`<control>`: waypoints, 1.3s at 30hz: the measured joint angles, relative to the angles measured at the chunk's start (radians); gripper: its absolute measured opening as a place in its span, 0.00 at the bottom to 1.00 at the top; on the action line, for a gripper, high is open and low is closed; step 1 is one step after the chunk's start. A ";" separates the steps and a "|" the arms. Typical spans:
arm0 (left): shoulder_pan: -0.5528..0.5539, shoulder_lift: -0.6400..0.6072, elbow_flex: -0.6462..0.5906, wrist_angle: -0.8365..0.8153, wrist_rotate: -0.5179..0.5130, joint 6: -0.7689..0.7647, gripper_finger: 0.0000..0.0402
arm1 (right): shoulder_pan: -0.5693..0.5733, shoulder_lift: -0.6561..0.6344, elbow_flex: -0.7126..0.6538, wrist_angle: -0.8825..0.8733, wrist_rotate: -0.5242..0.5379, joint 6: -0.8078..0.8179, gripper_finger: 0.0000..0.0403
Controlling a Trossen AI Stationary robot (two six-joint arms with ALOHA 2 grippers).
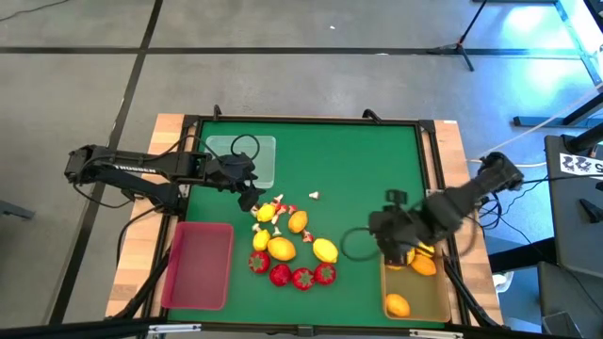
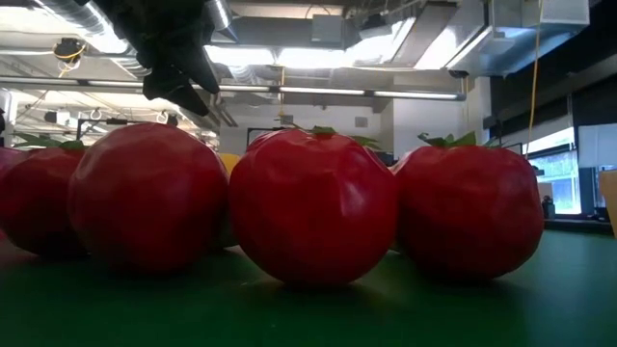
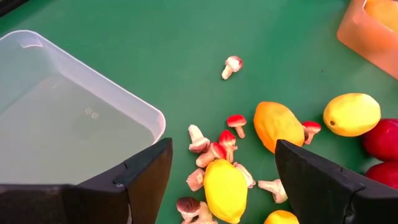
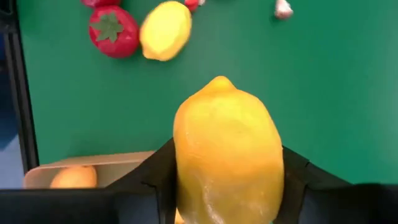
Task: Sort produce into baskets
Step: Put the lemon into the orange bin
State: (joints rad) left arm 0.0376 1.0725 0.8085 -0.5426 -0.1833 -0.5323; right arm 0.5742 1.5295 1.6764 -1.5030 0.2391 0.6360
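Observation:
The produce lies in a pile mid-table: yellow lemons (image 1: 281, 248), an orange fruit (image 1: 298, 221), red tomatoes (image 1: 302, 278) and tiny white-and-red bits (image 3: 214, 149). My left gripper (image 1: 251, 195) hangs open over the pile's far left side, beside the clear basket (image 1: 243, 155). My right gripper (image 1: 399, 250) is shut on a lemon (image 4: 227, 149) over the far left corner of the tan basket (image 1: 435, 299). That basket holds orange and yellow pieces (image 1: 398, 303). The red basket (image 1: 198, 264) sits at the near left. My right gripper pinches the lemon by its two long sides (image 4: 186, 162) between its two fingers. Its pointed tip (image 4: 219, 81) sticks out past the fingertips. The fingers come from above, pointing steeply down. The lemon is lifted clear, above the green mat beside the tan basket's rim (image 4: 93, 163).
A raised black frame (image 1: 429, 160) borders the green mat. Bare mat lies at the far right and between the pile and the tan basket. In the low view the tomatoes (image 2: 313, 202) fill the foreground, with a dark arm (image 2: 178, 58) above them.

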 joint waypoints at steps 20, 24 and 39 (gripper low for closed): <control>0.000 0.000 0.000 0.001 0.000 0.001 0.69 | 0.484 -0.015 -0.260 -0.023 -0.024 1.027 0.42; 0.000 0.000 0.000 0.002 0.000 0.001 0.69 | 0.562 -0.015 -0.308 0.076 -0.026 1.178 0.42; 0.000 0.003 0.000 0.004 0.000 0.001 0.69 | 0.562 -0.019 -0.441 0.273 -0.180 1.334 0.42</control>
State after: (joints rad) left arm 0.0376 1.0760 0.8089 -0.5389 -0.1837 -0.5318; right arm 1.1365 1.5102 1.2358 -1.2295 0.0587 1.9699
